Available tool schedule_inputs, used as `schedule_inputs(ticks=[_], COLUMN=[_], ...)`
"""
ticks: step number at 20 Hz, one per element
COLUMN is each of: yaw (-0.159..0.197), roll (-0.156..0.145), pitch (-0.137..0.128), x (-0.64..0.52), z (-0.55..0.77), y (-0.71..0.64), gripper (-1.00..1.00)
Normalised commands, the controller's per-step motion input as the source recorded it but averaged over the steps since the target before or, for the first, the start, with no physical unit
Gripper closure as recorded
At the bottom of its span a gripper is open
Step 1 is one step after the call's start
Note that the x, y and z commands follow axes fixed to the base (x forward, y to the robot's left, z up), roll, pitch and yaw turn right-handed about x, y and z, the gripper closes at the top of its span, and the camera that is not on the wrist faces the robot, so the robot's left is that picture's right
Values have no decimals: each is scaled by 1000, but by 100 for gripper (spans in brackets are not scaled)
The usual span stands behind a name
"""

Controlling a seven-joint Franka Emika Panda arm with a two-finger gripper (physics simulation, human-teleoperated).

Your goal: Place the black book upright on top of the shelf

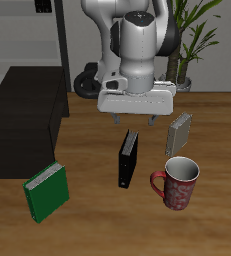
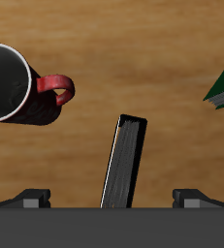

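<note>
Claw poised open above the black book, nothing held yet.

The claw (image 1: 133, 122) is seen spread apart and empty, just behind the black book (image 1: 128, 160), which lies near the middle of the surface (image 1: 97, 225); a centred descent is advised so that the thin cover is straddled by both fingers before closing. A red mug (image 1: 177, 183) and a grey book (image 1: 178, 133) are set close beside it, a green book (image 1: 46, 191) nearer the front edge. The shelf (image 1: 25, 128) is placed well apart, at a side edge, backed by a white shelving unit.
</note>
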Motion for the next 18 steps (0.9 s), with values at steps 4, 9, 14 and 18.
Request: schedule_inputs(ticks=[4,9,14,18], yaw=[-14,-4,-9,-8], roll=[-4,-8,-11,-12], pitch=[17,22,19,31], x=[96,91,55,64], z=[-198,-203,-184,-244], y=[-37,-29,-6,-70], gripper=[-100,-100,-100,-100])
